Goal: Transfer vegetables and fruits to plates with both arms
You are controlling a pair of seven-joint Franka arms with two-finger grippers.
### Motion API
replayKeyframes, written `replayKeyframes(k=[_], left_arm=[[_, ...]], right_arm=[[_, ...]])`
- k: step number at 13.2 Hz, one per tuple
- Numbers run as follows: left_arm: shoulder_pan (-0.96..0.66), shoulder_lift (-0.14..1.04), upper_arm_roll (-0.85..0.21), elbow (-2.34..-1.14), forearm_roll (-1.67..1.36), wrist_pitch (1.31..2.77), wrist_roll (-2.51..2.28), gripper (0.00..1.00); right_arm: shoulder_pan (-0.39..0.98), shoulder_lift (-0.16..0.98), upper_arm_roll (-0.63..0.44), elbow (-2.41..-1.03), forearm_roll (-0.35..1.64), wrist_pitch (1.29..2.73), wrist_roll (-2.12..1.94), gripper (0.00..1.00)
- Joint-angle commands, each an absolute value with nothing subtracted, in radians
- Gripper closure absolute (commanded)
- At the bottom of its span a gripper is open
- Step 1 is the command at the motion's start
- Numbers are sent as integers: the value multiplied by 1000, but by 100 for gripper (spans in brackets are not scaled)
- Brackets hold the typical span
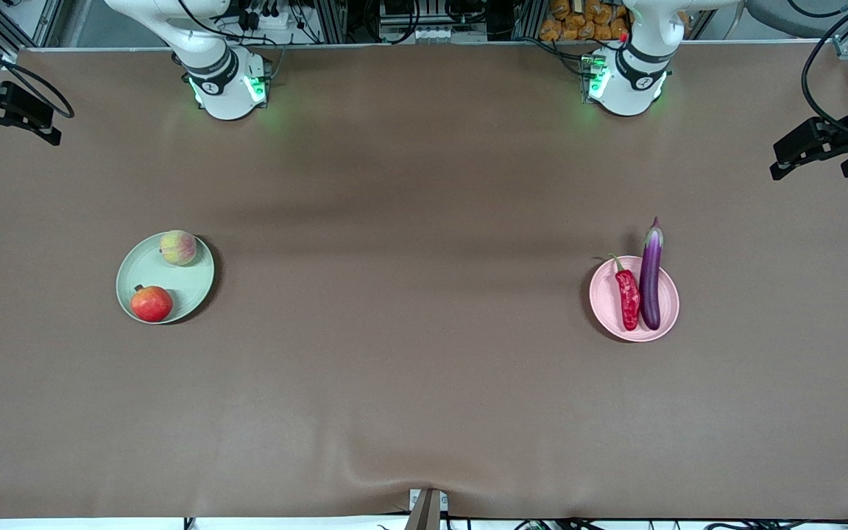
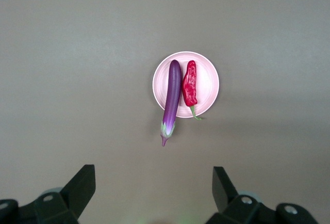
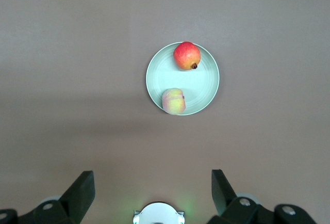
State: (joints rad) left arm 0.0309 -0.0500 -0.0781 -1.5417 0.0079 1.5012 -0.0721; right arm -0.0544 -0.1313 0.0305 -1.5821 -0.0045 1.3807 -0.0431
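Both jaws are spread wide and empty. From the left gripper (image 2: 153, 193), the eggplant (image 2: 171, 94) lies at twelve o'clock, its long axis running twelve-to-six on the pink plate (image 2: 210, 82).

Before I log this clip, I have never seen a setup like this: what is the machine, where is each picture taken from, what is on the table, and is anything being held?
Two white robot arms are bolted along one edge of a brown table.

The wide picture looks down from a high camera facing them. The other two come from cameras on each arm's wrist, looking down past that arm's own gripper.

Toward the right arm's end, a green plate carries a peach and a pomegranate. Toward the left arm's end, a pink plate carries an eggplant and a chili pepper; the eggplant's stem end overhangs the rim.

Nothing is held: the left gripper and right gripper are open, high above the table.
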Motion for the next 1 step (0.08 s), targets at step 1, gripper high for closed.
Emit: replayKeyframes(k=[1], left_arm=[[34, -61, -80, -1531, -14, 1476, -55, 0]], right_arm=[[-72, -149, 46, -1597, -8, 1391, -32, 0]])
